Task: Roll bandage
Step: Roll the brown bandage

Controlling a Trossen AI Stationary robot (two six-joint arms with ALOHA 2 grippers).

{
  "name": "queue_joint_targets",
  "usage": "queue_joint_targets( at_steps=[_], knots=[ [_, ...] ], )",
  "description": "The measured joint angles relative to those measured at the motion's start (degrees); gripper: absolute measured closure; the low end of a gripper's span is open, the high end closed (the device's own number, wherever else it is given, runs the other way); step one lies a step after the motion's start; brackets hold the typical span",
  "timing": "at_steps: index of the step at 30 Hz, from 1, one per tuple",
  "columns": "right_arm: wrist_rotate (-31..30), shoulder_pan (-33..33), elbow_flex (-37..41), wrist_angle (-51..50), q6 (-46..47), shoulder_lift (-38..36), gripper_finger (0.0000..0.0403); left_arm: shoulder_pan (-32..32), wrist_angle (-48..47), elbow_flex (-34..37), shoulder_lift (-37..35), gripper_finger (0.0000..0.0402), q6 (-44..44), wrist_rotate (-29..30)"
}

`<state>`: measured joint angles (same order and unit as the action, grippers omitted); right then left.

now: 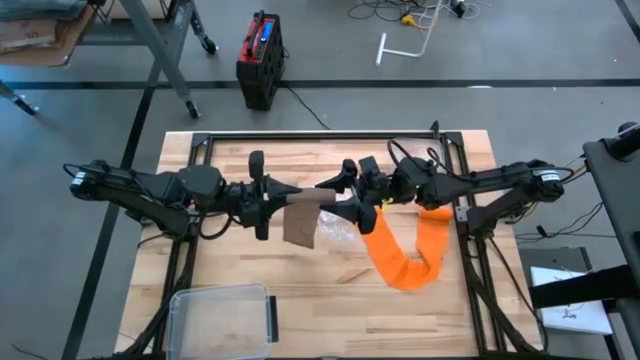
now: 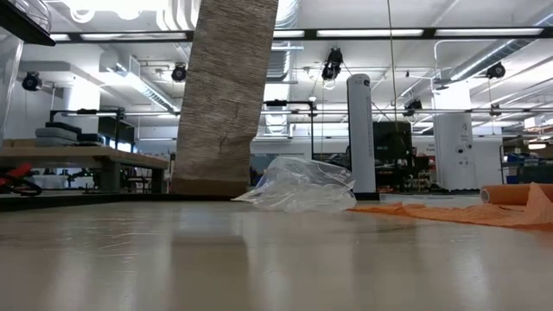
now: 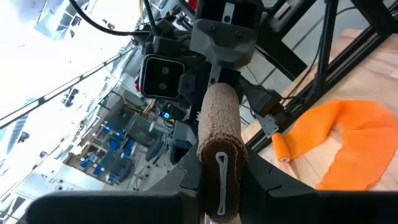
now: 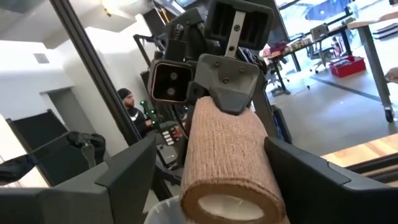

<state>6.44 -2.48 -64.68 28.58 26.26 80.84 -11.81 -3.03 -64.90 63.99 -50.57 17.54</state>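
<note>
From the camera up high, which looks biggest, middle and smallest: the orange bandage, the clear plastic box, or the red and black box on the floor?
1. The orange bandage and the clear plastic box look about alike, so I won't rank them.
2. The red and black box looks smallest, though it sits on the floor, farther from the camera, so it may only seem smaller.

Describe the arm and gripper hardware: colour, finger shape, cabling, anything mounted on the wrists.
Both arms are matte black with chunky joint housings and loose black cables looped along the links. The left gripper and right gripper each have two flat, broad dark fingers. Each wrist carries a dark grey bracket with a boxy twin-lens camera module. No markings are legible.
</note>
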Motion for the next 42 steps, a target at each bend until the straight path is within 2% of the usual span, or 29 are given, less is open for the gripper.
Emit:
queue_joint_targets(
  at_steps=[12,19,37,42],
  knots=[
    [-0.85,0.02,-0.18,-0.83,1.59,0.28,0.0171,0.04,0.53,0.00,0.11,0.0356,-0.14,1.16],
    [-2.14,0.00,-0.20,-1.56,-0.13,0.26,0.0188,0.35,1.56,0.00,0.11,0.0356,4.89,1.72],
    [-2.91,-0.02,-0.18,-2.14,1.28,0.20,0.0140,0.98,1.34,0.00,-0.14,0.0356,3.38,1.61],
    [-2.95,-0.02,-0.18,-1.40,0.80,-0.04,0.0122,0.98,-3.57,-2.39,-0.17,0.0356,6.01,1.37]
  ],
)
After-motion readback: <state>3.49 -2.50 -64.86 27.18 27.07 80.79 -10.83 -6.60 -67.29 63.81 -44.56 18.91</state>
